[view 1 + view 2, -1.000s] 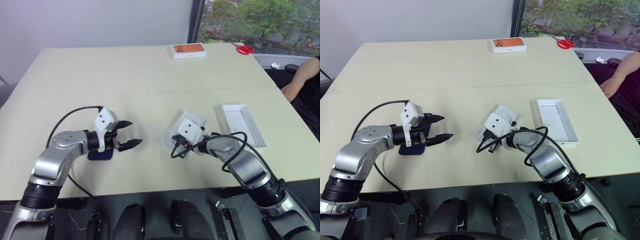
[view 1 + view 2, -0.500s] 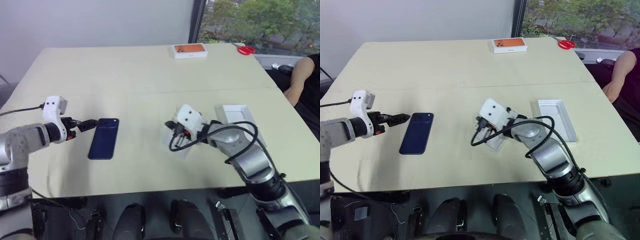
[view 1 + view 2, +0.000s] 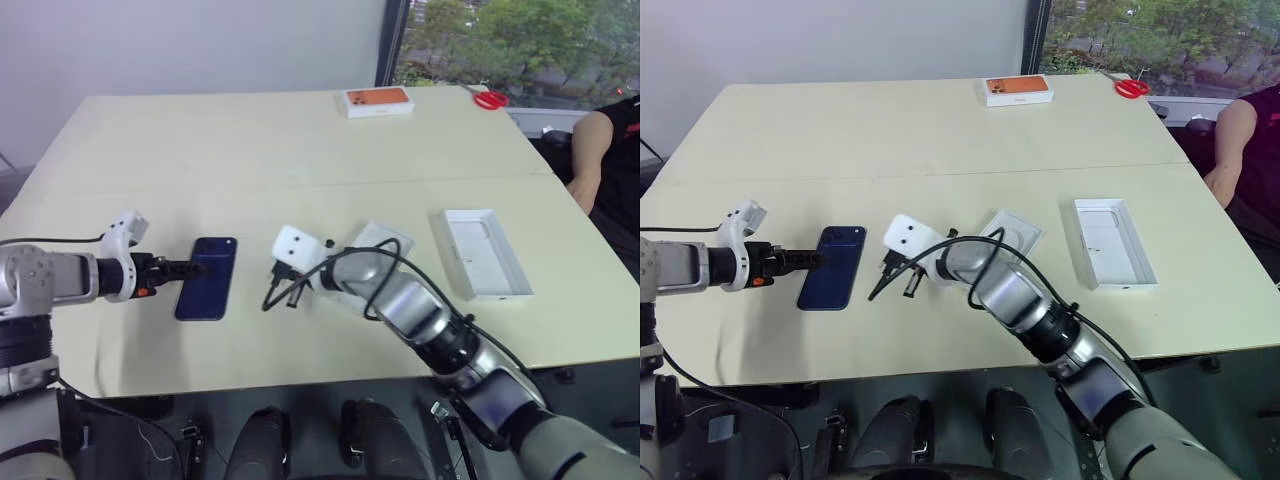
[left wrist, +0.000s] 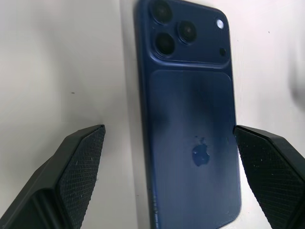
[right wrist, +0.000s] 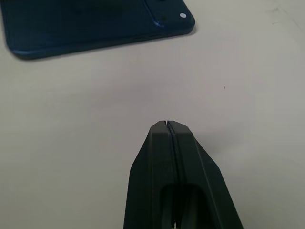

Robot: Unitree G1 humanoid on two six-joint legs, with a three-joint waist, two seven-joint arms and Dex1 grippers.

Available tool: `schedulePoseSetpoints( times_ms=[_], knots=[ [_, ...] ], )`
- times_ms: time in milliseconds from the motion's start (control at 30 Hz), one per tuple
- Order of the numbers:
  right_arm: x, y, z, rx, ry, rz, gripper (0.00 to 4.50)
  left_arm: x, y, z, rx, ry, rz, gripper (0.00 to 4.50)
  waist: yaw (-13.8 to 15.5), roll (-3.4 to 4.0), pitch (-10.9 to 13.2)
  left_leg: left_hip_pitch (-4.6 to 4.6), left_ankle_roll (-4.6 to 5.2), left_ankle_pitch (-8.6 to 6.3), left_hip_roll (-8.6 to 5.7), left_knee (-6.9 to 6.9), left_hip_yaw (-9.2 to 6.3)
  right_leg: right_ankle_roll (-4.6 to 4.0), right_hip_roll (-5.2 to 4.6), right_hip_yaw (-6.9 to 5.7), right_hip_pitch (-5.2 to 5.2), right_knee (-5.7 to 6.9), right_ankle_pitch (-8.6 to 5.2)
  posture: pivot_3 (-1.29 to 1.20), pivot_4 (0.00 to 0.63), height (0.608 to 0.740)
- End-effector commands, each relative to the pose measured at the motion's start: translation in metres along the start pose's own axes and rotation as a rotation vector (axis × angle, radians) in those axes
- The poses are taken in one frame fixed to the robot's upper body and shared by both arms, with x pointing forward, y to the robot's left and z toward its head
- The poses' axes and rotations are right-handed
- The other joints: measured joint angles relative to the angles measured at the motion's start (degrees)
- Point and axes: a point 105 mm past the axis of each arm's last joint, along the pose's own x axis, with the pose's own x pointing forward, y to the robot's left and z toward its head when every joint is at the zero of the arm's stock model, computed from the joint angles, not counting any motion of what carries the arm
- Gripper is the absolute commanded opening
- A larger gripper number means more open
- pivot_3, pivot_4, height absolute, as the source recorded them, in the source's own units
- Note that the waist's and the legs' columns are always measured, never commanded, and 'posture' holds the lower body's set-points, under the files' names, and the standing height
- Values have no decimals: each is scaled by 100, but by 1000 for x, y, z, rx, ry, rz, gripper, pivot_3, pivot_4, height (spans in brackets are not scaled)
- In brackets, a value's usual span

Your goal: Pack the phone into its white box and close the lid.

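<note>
The phone [image 3: 208, 277] lies flat on the pale surface [image 3: 300, 140], glossy navy back up, with its camera cluster at the far end. The left claw [image 3: 196, 267] sits low at the phone's left edge, fingers spread wide. The left wrist view makes this plain: one textured black finger [image 4: 71, 176] stands over bare surface beside the phone and the other stands past its opposite long edge, so the phone lies between them, with neither finger seen to touch it. From the head views those fingers look like one thin dark bar, and the spread is hard to read there.

The right claw [image 3: 282, 297] hovers just right of the phone, fingers pressed together and holding nothing. The right wrist view shows the seam between its two closed fingers [image 5: 174, 167], bare surface under them, and the camera end of the phone a little way ahead.

Behind the right arm a white rectangular piece [image 3: 385, 240] lies on the surface, partly hidden by the arm and its cable; which box part it is cannot be told. Further right the white box [image 3: 478, 252] lies open side up, well apart from the phone. At the far edge are a white box printed with an orange phone [image 3: 378, 101] and red scissors [image 3: 490, 99]. A person's arm [image 3: 588, 150] is cut off at the right border.
</note>
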Motion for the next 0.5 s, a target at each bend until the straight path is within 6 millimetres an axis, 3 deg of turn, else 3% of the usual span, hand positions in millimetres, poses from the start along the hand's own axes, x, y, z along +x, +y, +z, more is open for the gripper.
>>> schedulePoseSetpoints(
  times_ms=[33,200,500],
  knots=[
    [11,3,4,-49,15,12,16,14,-17,-18,-8,76,-100,4500,25,0,0,0,-1,1,-2,0,0,0,-8,0,1,0,0,0,150,740],
    [17,12,2,-52,14,70,16,22,-31,-28,0,92,-173,4500,24,4,-5,1,-7,3,-36,0,0,1,-62,-4,5,1,0,0,150,740],
    [21,17,5,-48,-6,96,16,30,-46,-29,-40,56,-265,4500,27,11,-15,2,-7,3,-43,0,-2,2,-72,-6,9,-1,0,0,150,740]
  ],
)
